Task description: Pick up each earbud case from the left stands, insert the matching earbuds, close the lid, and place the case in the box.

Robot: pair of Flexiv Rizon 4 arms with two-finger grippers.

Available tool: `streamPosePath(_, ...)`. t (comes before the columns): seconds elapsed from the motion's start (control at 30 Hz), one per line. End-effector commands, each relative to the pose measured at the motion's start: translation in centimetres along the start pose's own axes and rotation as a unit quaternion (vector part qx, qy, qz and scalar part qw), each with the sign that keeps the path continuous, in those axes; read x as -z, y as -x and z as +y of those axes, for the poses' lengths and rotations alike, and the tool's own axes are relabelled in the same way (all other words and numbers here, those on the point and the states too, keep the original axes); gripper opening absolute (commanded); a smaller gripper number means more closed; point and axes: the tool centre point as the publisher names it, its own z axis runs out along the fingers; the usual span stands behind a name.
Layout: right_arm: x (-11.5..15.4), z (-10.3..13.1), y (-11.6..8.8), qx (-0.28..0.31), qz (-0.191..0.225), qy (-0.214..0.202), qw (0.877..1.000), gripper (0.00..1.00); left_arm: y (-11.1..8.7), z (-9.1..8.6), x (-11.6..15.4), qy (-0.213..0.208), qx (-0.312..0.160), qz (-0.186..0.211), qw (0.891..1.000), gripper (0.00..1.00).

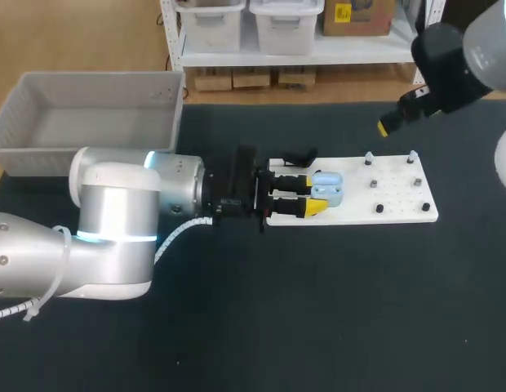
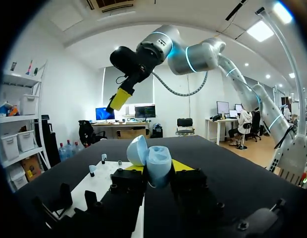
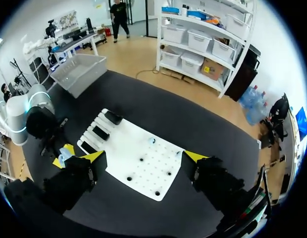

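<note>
1. Head view: light-blue earbud case (image 1: 328,189), lid open, gripped from both sides by left pincer (image 1: 316,195) over white board (image 1: 396,200) left end; grey box (image 1: 98,77) far left on desk (image 1: 318,310).
2. Left wrist view: case tilted between yellow tips; right pincer (image 2: 119,99) high above.
3. Right wrist view: right pincer spread wide, empty, over board.

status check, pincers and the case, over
Left pincer shut on the open blue earbud case, over the white board. Right pincer open, empty, held high. Nothing blocking the box.

Earbud case (image 2: 158,162) is smooth plastic (faintly glossy) — table (image 1: 318,310) matt.
</note>
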Motion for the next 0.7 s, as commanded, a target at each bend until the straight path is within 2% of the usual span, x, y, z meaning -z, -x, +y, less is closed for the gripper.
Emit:
streamPosePath(0.03, -0.8, -0.6, 0.4, -0.001, 0.024, -0.089, 0.996, 1.0, -0.1, -0.2, 0.0, 0.003, -0.002, -0.002, 1.0, 0.0)
streamPosePath(0.27, -2.0, -3.0, -0.2, -0.02, 0.068, -0.118, 0.99, 1.0, -0.1, -0.2, 0.0, 0.003, -0.002, -0.002, 1.0, 0.0)
streamPosePath(0.7, -5.0, -5.3, -2.3, -0.063, 0.12, -0.104, 0.985, 1.0, -0.1, -0.2, 0.0, 0.003, -0.002, -0.002, 1.0, 0.0)
